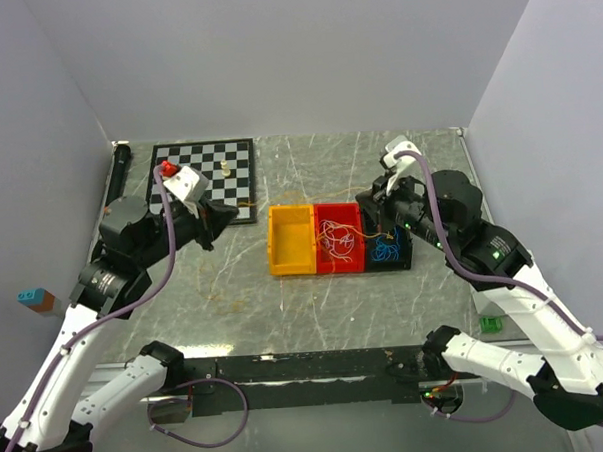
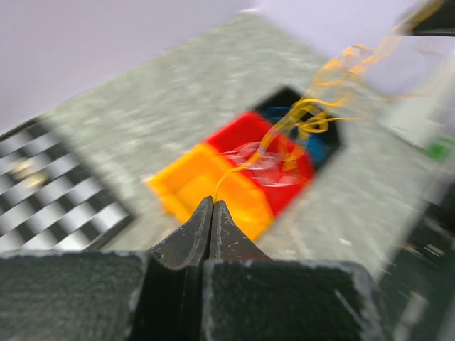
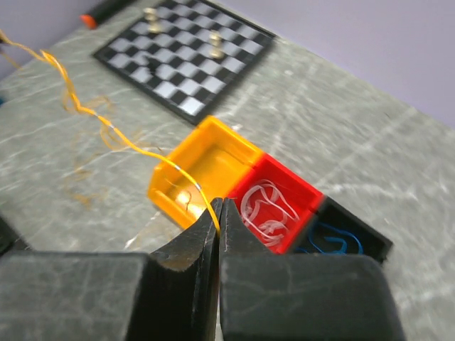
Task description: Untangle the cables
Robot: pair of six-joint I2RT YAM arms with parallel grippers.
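A thin yellow cable [image 3: 96,117] is stretched in the air between my two grippers. My right gripper [image 3: 219,207] is shut on one end of it, above the row of bins. My left gripper [image 2: 211,203] is shut on the other end, and the curly yellow cable [image 2: 307,108] runs up and to the right from its tips. In the top view the left gripper [image 1: 224,215] hovers by the chessboard's near right corner, and the right gripper [image 1: 371,215] is just behind the bins. White cables [image 3: 267,210] lie in the red bin [image 1: 339,240]. Blue cables [image 3: 334,239] lie in the black bin [image 1: 391,250].
A yellow bin [image 1: 292,240] stands left of the red one, the three bins touching in a row at mid-table. A chessboard [image 1: 204,170] with a few pieces lies at the back left, with a black bar [image 1: 119,174] beside it. Grey walls close the table on three sides.
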